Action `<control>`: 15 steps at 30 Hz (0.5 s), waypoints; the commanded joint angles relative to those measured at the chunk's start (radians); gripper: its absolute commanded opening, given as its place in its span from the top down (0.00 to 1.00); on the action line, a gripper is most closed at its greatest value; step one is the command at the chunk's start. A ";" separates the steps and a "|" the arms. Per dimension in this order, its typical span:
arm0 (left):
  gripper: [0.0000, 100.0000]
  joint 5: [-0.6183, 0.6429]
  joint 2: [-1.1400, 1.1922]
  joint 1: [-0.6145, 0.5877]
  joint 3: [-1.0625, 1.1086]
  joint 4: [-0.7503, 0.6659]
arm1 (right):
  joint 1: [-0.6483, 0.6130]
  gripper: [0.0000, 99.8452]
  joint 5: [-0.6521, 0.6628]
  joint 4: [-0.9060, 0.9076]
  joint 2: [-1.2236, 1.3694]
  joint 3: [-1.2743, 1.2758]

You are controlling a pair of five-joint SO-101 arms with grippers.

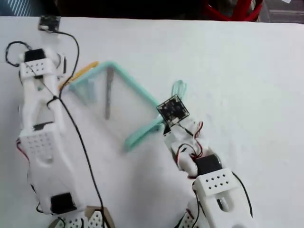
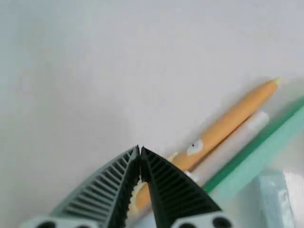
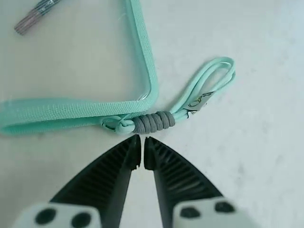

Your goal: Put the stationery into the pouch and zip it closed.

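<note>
Woven-edged clear pouch (image 3: 142, 57), ribbed hands.

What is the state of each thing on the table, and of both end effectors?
pouch: lying flat; zip state unclear.
orange pen: lying flat beside the pouch's edge.
grey pen: lying within the pouch's outline.
left end effector: shut, above the orange pen's end.
right end effector: shut, empty, just short of the zip loop.

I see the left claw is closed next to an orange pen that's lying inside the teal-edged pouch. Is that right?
Not quite. The orange pen lies outside the pouch, on the table along its teal edge, as the left wrist view shows. The left gripper is indeed closed next to it.
</note>
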 commanded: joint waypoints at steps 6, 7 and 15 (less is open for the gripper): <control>0.97 -0.009 0.433 -0.033 -0.687 0.115 | 0.007 0.98 -0.006 -0.015 -0.007 -0.002; 0.97 -0.021 0.472 -0.025 -0.744 0.132 | 0.007 0.98 -0.006 -0.015 -0.007 -0.002; 0.97 -0.215 0.639 0.081 -0.848 0.307 | 0.013 0.98 -0.006 -0.015 -0.007 -0.003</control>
